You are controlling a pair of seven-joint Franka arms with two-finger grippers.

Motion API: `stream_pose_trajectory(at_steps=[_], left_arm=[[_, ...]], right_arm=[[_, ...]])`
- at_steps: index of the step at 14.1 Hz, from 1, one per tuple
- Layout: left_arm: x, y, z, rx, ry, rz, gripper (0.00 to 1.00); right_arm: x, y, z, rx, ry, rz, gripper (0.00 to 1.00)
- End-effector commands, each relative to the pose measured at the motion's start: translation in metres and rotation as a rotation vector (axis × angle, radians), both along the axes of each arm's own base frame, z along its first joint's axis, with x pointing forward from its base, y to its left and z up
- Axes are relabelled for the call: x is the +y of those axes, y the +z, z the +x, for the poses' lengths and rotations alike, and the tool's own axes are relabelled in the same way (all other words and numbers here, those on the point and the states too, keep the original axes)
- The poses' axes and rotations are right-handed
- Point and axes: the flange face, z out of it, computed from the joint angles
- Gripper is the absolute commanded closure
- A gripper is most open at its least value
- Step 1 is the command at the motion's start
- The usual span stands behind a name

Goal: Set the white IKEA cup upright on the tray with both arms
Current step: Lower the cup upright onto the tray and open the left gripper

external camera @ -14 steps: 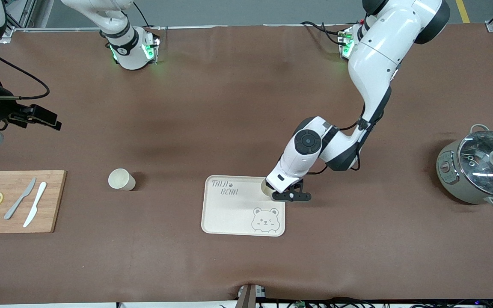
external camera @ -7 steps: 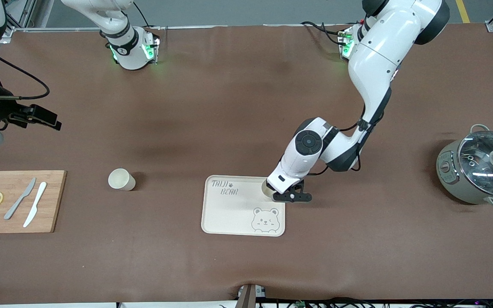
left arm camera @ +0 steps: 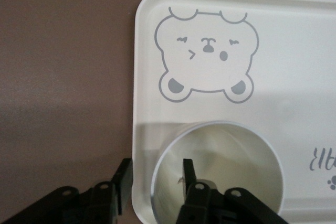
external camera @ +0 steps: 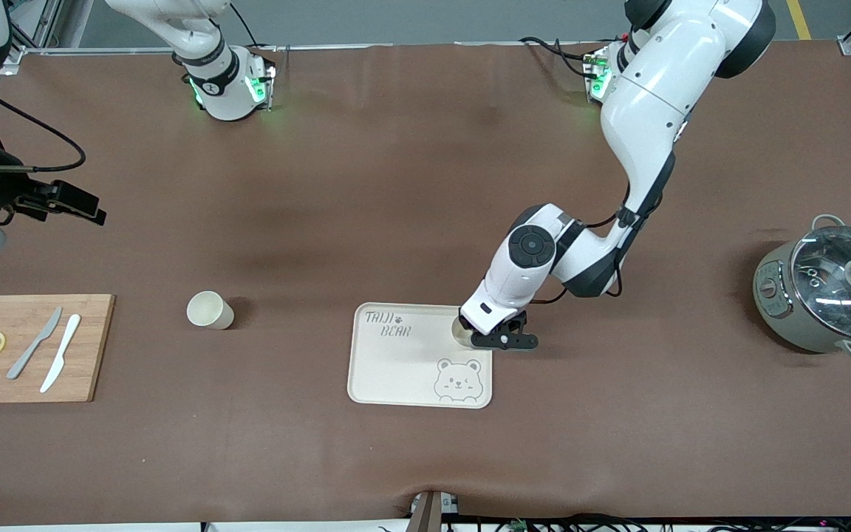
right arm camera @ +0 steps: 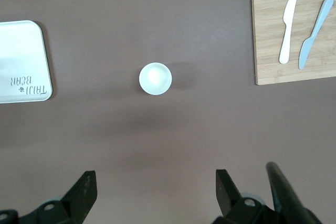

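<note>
A white cup (external camera: pixel 459 334) stands upright on the cream bear tray (external camera: pixel 396 369), at the tray's corner toward the left arm's end. In the left wrist view the cup (left arm camera: pixel 236 150) shows its open mouth. My left gripper (external camera: pixel 503 340) is open astride the cup's wall (left arm camera: pixel 156 177), one finger inside the cup and one outside the tray's (left arm camera: pixel 294 35) rim, both clear of the wall. A second white cup (external camera: pixel 209 309) stands upright on the table between tray and cutting board. My right gripper (external camera: pixel 93 214) waits open, high over the table's right-arm end, and looks down on that cup (right arm camera: pixel 155 78).
A wooden cutting board (external camera: pixel 26 347) with two knives and two lemon slices lies at the right arm's end. A grey pot with a glass lid (external camera: pixel 824 288) stands at the left arm's end. Brown table surface surrounds the tray.
My left gripper's fingers have spread apart and let go of the cup's wall; the cup stays upright on the tray. The right arm has not moved.
</note>
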Motion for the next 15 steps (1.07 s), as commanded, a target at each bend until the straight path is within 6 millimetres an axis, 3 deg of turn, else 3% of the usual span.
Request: stream_pose_trajectory(at_steps=[1, 3, 5, 15], left_arm=[[-0.003, -0.001, 0.0, -0.029, 0.0, 0.009, 0.39], [-0.003, -0.001, 0.0, -0.03, -0.001, 0.009, 0.2], [-0.002, 0.001, 0.001, -0.034, 0.0, 0.009, 0.13], [0.007, 0.014, 0.008, -0.047, 0.012, 0.013, 0.12]], right_arm=[[-0.002, 0.002, 0.001, -0.003, -0.018, 0.021, 0.0], [-0.002, 0.001, 0.002, -0.002, -0.018, 0.021, 0.0], [-0.002, 0.001, 0.002, 0.0, -0.018, 0.021, 0.0], [0.001, -0.002, 0.006, -0.012, -0.013, 0.017, 0.0]])
